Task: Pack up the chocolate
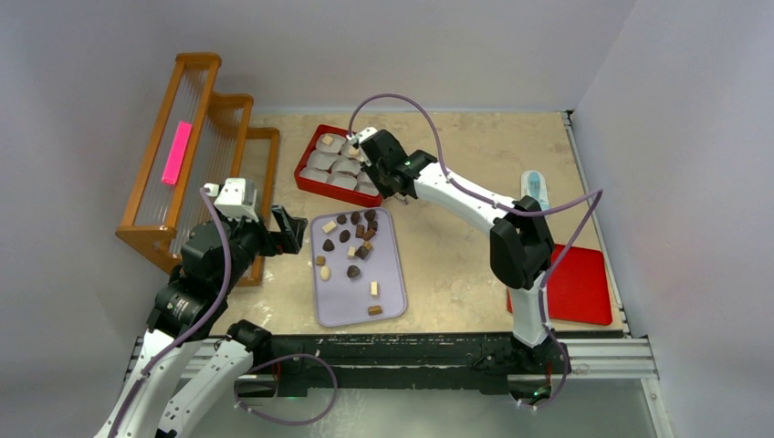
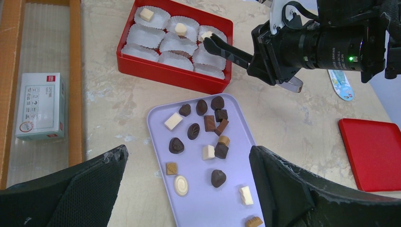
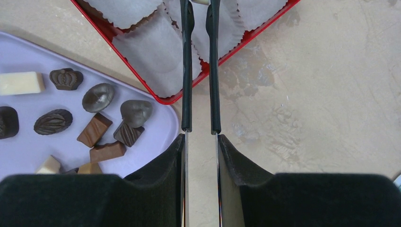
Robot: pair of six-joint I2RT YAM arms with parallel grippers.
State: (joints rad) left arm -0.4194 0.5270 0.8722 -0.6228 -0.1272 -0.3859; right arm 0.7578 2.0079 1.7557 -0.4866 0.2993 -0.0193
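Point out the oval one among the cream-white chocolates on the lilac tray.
The oval cream-white chocolate with a ringed top, near the lilac tray's left edge in the left wrist view; the others are rectangular blocks.

Right gripper [image 3: 201, 142] clasping black tongs [image 3: 187, 71], red box [image 3: 163, 100], chocolate [image 3: 98, 97] on lilac tray [image 3: 151, 137]

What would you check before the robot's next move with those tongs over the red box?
1. Right gripper clamps the tongs: ok.
2. Tong tips over the red box: ok.
3. Cream piece at the tips seated in its paper cup: cannot tell.
4. Empty cups available: ok.
5. Left gripper open, away from the box: ok.
6. Purple tray emptied: not ok, many chocolates lie there.
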